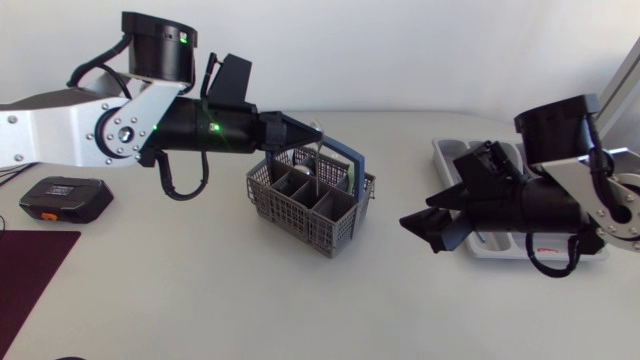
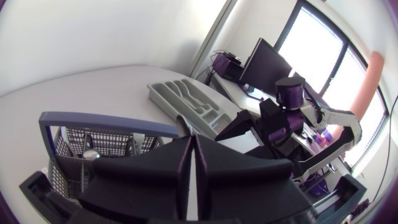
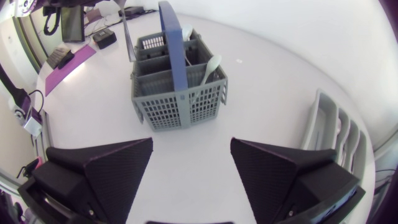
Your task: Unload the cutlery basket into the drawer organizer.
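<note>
the left tool (image 1: 308,133) is clenched on a thin cutlery handle (image 1: 318,152) standing upright in the basket (image 1: 300,205) mid-tabletop (image 1: 200,300). the drawer organizer (image 1: 445,150) lies well to its right, beside the right tool (image 1: 425,228), which gapes released toward the basket.

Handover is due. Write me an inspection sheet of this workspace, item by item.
Surface: white table, no spills seen.
Job's things: grey basket with a blue handle, mid-table, with cutlery in it, including a white spoon; organizer at the right arm's side, partly hidden by that arm.
Clutter: black box and dark red mat near the left edge.
Grippers: left gripper over the basket, shut on a utensil; right gripper open, empty, between basket and organizer.
Cables: black loop under the left arm, another under the right.
Surroundings: a desk with a monitor, windows behind.
</note>
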